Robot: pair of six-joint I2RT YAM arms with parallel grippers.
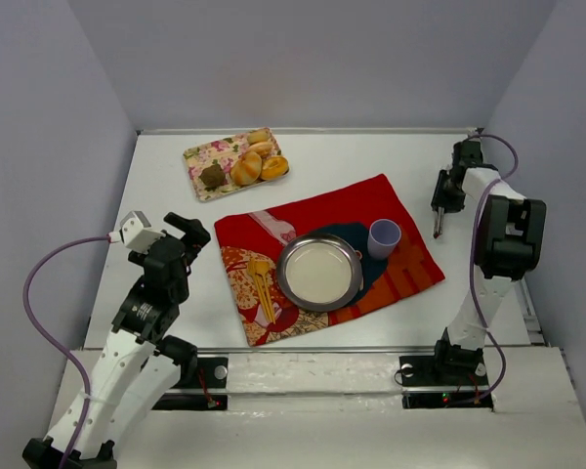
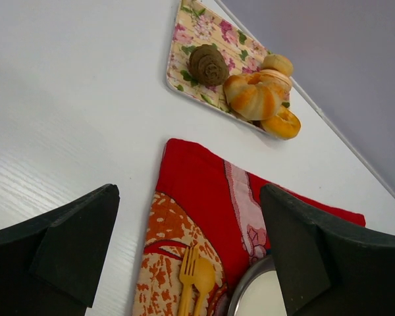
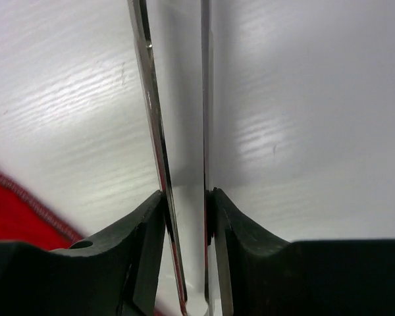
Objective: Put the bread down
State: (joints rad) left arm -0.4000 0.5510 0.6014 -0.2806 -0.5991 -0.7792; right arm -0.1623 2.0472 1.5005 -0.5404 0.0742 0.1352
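Bread [image 1: 253, 163] on floral tray [image 1: 201, 154] at upper left of top view, right gripper [image 1: 439, 203] at right edge clamped on thin metal tongs [image 3: 155, 131], left gripper [image 2: 189, 197] at lower left, jaws wide, holding nothing, red cloth [image 1: 371, 200] with plate [image 1: 319, 271] and cup [image 1: 384, 237] at centre

- Table [image 1: 156, 195]: bare white surface along the left edge, along the far edge right of the tray, and between the cloth and the near edge.
- Floral tray [image 1: 201, 154], far left corner: bread pieces [image 1: 254, 161] packed touching; a narrow bare strip separates it from the cloth.
- Red cloth [image 1: 342, 205], centre: lies flat and carries a metal plate [image 1: 285, 256], an upright purple cup [image 1: 384, 237] just beside its right rim, and a fork and spoon [image 1: 262, 285] lying left of it.
- Right edge strip: right gripper [image 1: 438, 210], clamped on metal tongs [image 1: 436, 231], hangs over it.
- Left gripper [image 2: 189, 197]: jaws spread, just left of the cloth.
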